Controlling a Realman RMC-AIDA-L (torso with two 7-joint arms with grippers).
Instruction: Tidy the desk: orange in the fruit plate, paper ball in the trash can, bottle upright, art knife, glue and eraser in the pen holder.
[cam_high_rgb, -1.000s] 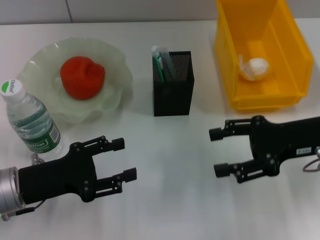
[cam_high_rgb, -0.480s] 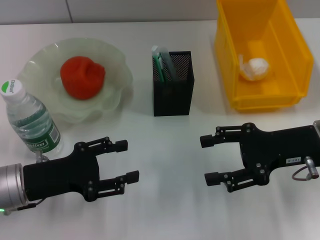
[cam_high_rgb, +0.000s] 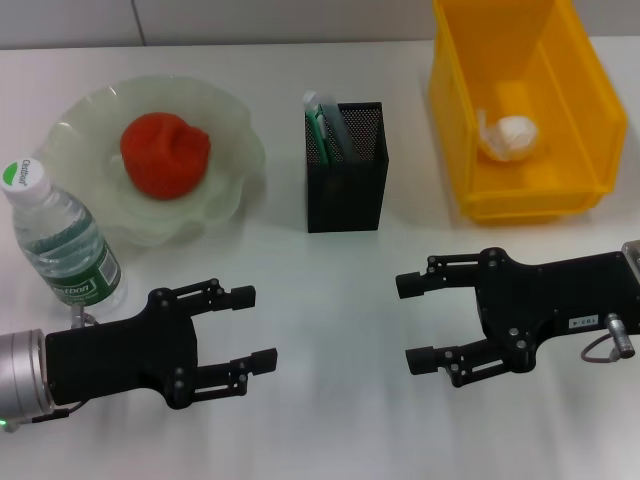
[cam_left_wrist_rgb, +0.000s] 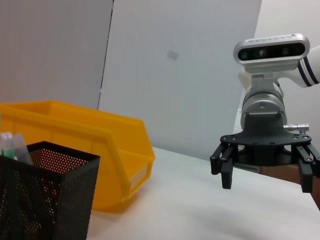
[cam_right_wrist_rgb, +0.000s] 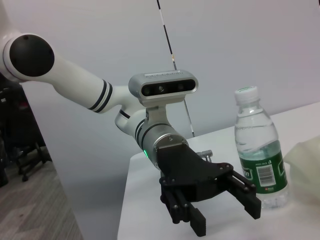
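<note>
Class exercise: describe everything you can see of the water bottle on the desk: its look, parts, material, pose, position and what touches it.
The water bottle is clear plastic, with a white cap bearing a green mark and a green-and-white label around its lower body. It appears to hold clear water. It stands upright on the white desk, right beside the pale green fruit plate at the robot's left. The open left gripper is nearby but apart from it. Nothing grips it.

Head view: looks steeply down on bench (cam_high_rgb: 330, 290), near.
Left wrist: low, faces right claw (cam_left_wrist_rgb: 265, 167).
Right wrist: low, faces left claw (cam_right_wrist_rgb: 225, 207).
</note>
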